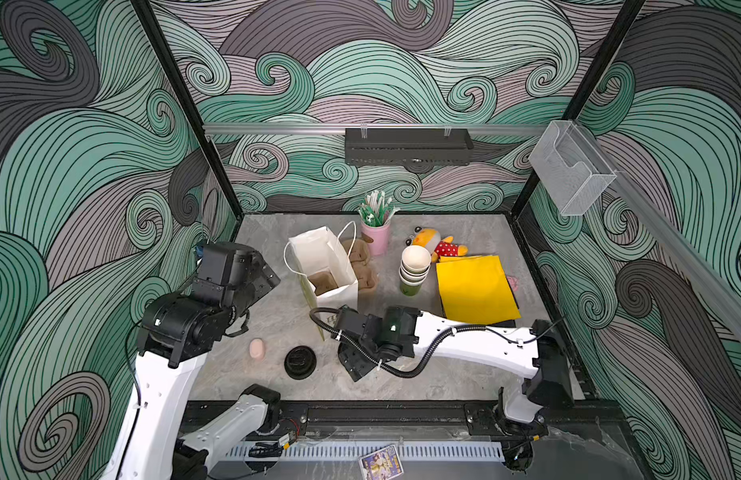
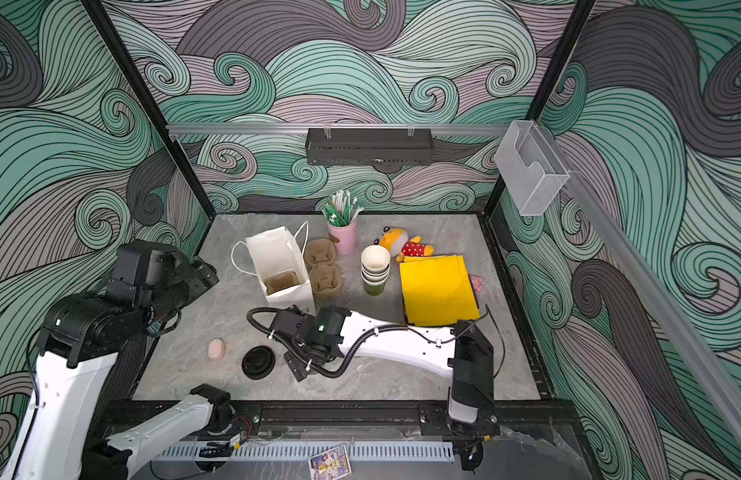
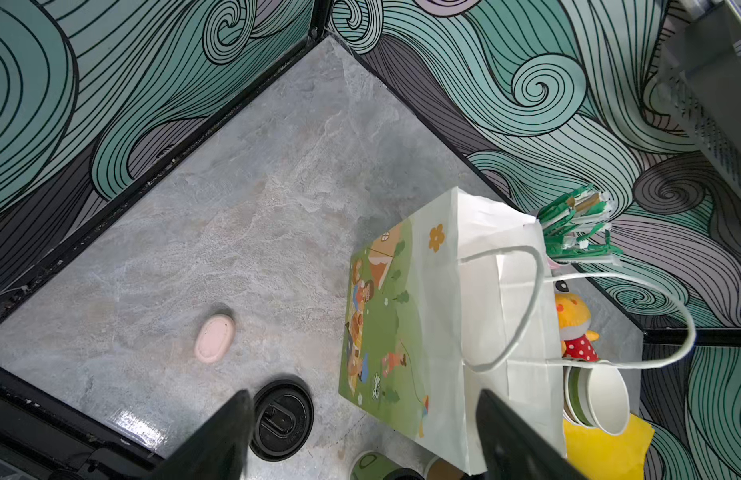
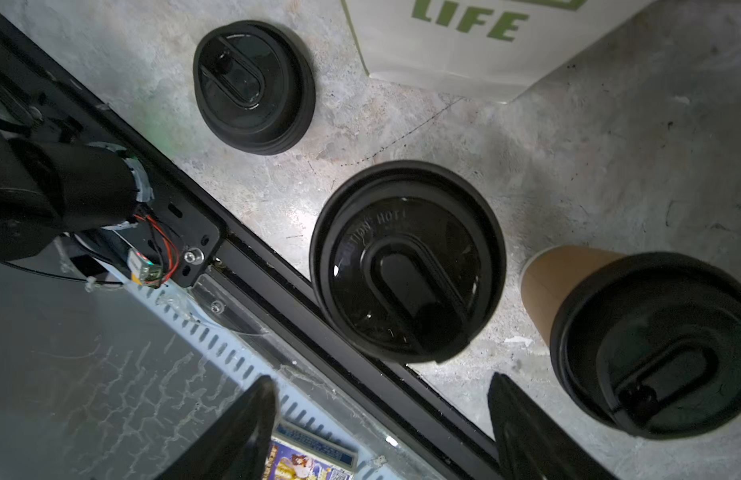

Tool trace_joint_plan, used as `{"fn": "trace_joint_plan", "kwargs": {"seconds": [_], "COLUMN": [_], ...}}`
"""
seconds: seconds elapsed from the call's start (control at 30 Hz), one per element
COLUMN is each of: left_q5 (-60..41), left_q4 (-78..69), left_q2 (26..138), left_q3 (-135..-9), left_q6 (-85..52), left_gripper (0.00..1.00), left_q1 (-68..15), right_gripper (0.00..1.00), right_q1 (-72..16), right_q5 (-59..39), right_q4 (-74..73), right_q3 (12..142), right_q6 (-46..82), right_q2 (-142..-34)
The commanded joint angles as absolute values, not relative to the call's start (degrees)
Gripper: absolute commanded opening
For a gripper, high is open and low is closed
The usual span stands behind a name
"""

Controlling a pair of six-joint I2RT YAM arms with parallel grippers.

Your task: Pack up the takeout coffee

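brown paper cup (image 4: pixel 564 286) | its round glossy black lid (image 4: pixel 655 345) | white paper bag (image 4: pixel 464 50)

Bag (image 1: pixel 315 253) mouth open frm above; tbl (image 3: pixel 256 208) left of it mostly free; lid stack (image 1: pixel 300 362) blocks front.

The left arm (image 1: pixel 161 399) and the right arm (image 1: pixel 477 345) both have smooth white link shells dotted with small dark screw holes. The shells are joined by blocky matte-black joint housings (image 1: pixel 181 324), and a small green indicator light (image 1: pixel 393 328) glows on the right arm's wrist housing. A black corrugated hose (image 1: pixel 406 372) runs along the right arm, pinned by white cable ties (image 1: pixel 339 333), a thin black cable (image 1: pixel 132 370) runs along the left arm's white shell, and the left gripper (image 3: pixel 363 392) and right gripper (image 4: pixel 382 376) end in flat, tapering matte-black fingers (image 3: pixel 219 440).
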State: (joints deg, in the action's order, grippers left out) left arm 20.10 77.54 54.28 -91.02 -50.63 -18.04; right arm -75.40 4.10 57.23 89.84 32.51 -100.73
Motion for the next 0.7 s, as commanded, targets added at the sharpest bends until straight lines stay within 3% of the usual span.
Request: {"fn": "trace_joint_plan", "kwargs": {"seconds": [0.0,0.67], "left_q5": [20.7,20.9], "left_q4": [76.6,76.3], "left_q2": [52.8,49.9], "left_q3": [-91.2,-87.9], "left_q6": [-49.5,-51.7], "left_gripper": [0.86,0.85], "left_q1": [-17.6,-17.6], "right_gripper": [0.83,0.79], "right_q1": [-75.1,-72.4], "right_q5": [7.2,3.0], "right_q4": [60.2,63.3], "right_q3": [92.3,98.6], "right_q6": [25.2,19.2], "right_q2": [-102.0,-108.9]}}
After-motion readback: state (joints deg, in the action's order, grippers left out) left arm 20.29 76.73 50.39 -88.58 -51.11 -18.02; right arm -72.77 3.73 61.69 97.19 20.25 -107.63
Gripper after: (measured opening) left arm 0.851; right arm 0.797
